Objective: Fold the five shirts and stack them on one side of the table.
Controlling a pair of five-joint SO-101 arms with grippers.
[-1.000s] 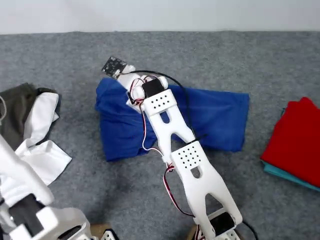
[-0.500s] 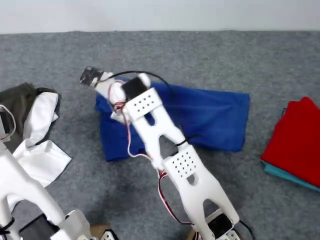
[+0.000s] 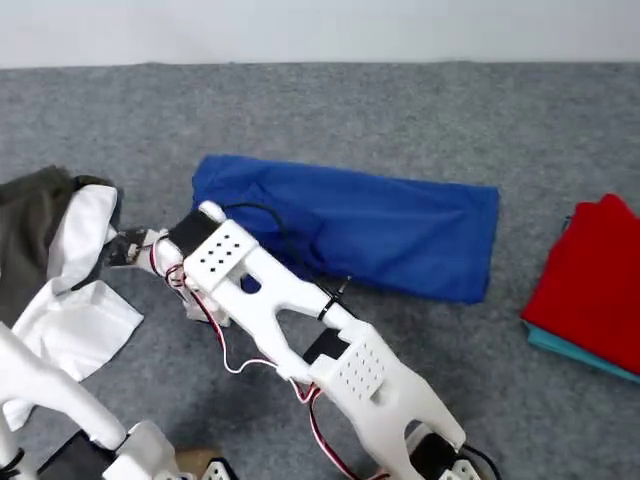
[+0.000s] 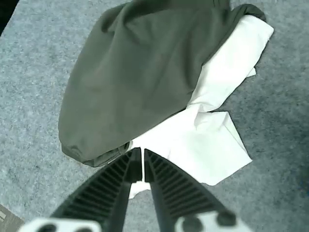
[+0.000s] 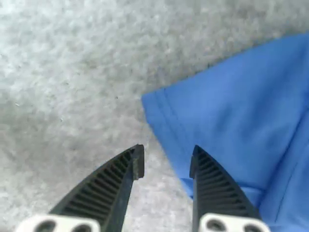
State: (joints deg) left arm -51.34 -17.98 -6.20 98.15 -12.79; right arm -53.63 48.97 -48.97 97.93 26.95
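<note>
My right gripper (image 5: 166,157) stands well apart at the tips and grasps nothing. One finger is over the grey table cover (image 5: 58,72), the other over the corner of the blue shirt (image 5: 241,111); whether either tip touches down I cannot tell. My left gripper (image 4: 141,153) has its fingers drawn to a thin slit with nothing between them. It is poised over the white shirt (image 4: 203,145), just beside the hem of the dark green shirt (image 4: 130,72).

A second ago my right arm (image 3: 260,290) lay across the blue shirt with its wrist at the far left corner. It has since swung nearer and leftward, and that corner is uncovered.

From above, the blue shirt (image 3: 400,230) is a long, fairly smooth band across the middle of the table. The dark green shirt (image 3: 30,220) lies rumpled at the left edge, the white shirt (image 3: 75,310) partly under it. At the right edge a folded red shirt (image 3: 590,280) rests on a teal one (image 3: 560,345) (a thin strip showing).
</note>
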